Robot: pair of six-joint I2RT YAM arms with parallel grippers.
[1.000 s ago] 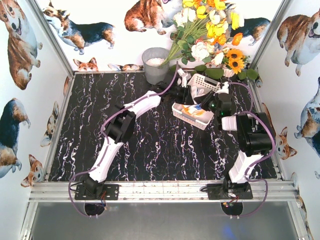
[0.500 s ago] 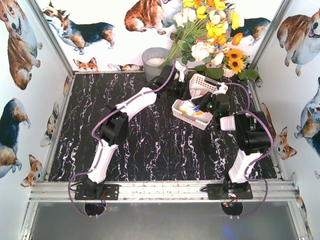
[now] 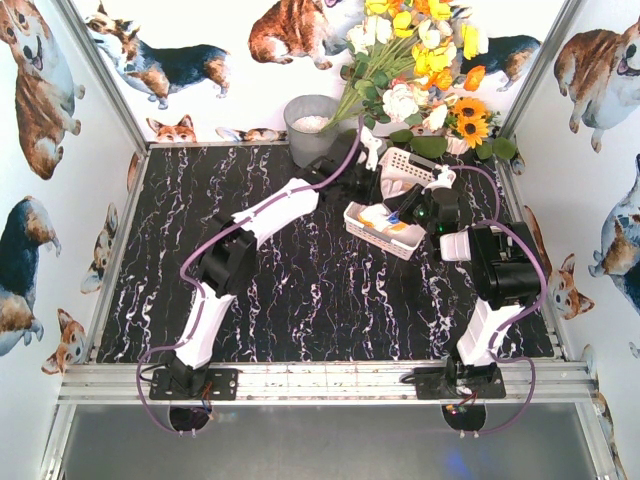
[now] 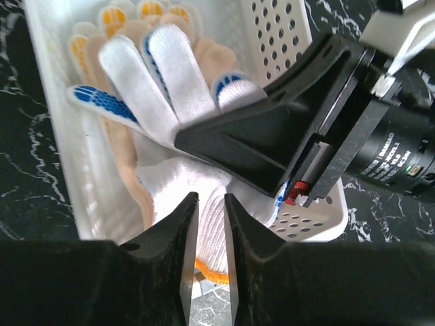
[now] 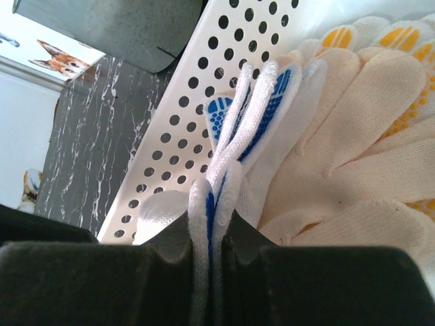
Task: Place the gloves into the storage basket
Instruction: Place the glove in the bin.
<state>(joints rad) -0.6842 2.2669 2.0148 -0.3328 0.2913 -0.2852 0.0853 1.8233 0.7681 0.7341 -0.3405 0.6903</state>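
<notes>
The white perforated storage basket (image 3: 375, 238) sits right of centre; it also shows in the left wrist view (image 4: 279, 34) and the right wrist view (image 5: 204, 88). Several gloves lie in it: cream ones with yellow dots (image 5: 353, 136) and a white glove with blue dots (image 4: 163, 75). My right gripper (image 3: 400, 212) (image 5: 212, 204) is shut on that glove's finger end (image 5: 234, 109) inside the basket. My left gripper (image 3: 356, 188) (image 4: 211, 200) is at the basket's end. Its jaws are closed to a narrow gap above the white ribbed cuff with orange trim (image 4: 212, 238).
A grey metal bucket (image 3: 310, 130) stands at the back, close behind the left arm. The white perforated part behind the arms is the basket's far end. A bunch of flowers (image 3: 420, 70) fills the back right corner. Printed walls enclose the black marble table (image 3: 200, 250).
The left wrist swung toward the back near the bucket, then came back a little to the right toward the basket's end. The right arm and the basket have hardly moved.
</notes>
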